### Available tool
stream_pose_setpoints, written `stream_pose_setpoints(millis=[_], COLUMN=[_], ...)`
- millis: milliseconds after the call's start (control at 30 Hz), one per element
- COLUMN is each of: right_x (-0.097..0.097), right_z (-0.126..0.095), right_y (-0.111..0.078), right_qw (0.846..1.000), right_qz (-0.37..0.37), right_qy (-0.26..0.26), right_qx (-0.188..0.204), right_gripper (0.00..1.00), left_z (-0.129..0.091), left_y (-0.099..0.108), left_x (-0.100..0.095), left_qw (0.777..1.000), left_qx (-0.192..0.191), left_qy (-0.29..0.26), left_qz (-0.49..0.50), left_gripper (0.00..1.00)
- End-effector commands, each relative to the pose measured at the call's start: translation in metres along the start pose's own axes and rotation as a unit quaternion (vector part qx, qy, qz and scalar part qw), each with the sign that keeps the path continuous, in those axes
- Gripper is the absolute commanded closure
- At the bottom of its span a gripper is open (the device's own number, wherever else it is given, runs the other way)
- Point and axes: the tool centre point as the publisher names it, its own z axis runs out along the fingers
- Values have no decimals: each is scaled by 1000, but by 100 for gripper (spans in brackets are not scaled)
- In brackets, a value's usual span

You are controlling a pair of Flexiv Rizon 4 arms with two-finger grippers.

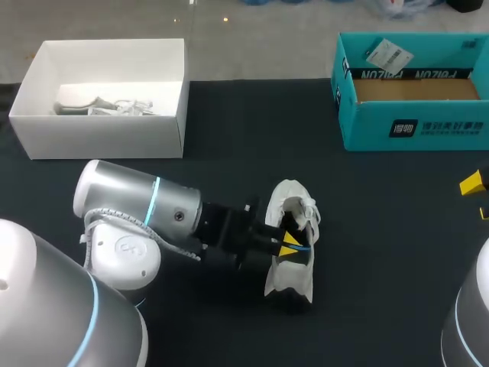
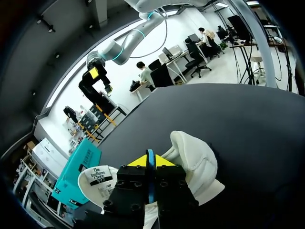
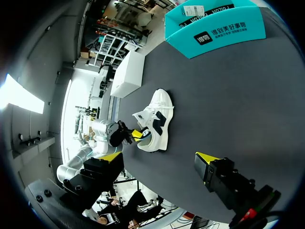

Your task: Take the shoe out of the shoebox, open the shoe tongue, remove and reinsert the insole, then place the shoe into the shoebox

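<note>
Gently, I'm pinching L gripper (image 1: 289,245) narrow on what looks like the insole (image 2: 150,158) edge inside shoe (image 1: 290,195), aiming to pull straight out w/o dragging it; R gripper (image 1: 479,199) is hanging wide open.

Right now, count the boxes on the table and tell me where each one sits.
2. The white box sits at the table's far left, open, with a white shoe inside. The teal box sits at the far right, also open. No other box shows in any view.
</note>
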Motion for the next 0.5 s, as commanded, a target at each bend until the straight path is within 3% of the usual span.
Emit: stream_pose_setpoints(millis=[33, 233, 367, 400, 433, 500], right_x=[0, 0, 0, 0, 0, 0], right_z=[0, 0, 0, 0, 0, 0], right_y=[-2, -2, -2, -2, -2, -2], right_qw=[1000, 1000, 1000, 1000, 1000, 1000], right_qz=[0, 0, 0, 0, 0, 0], right_qy=[-1, -1, -1, -1, -1, -1], right_qx=[-1, -1, -1, -1, -1, -1], right_gripper=[0, 0, 0, 0, 0, 0], left_z=[21, 27, 16, 12, 8, 0], left_y=[8, 16, 6, 3, 0, -5], left_x=[-4, 3, 2, 1, 0, -2], left_qw=[1000, 1000, 1000, 1000, 1000, 1000], left_qx=[5, 4, 0, -5, -6, -14], left_qy=[0, 5, -4, -4, -7, -13], left_qz=[-2, -19, -16, -12, -10, -3], left_gripper=[100, 100, 100, 75, 57, 53])
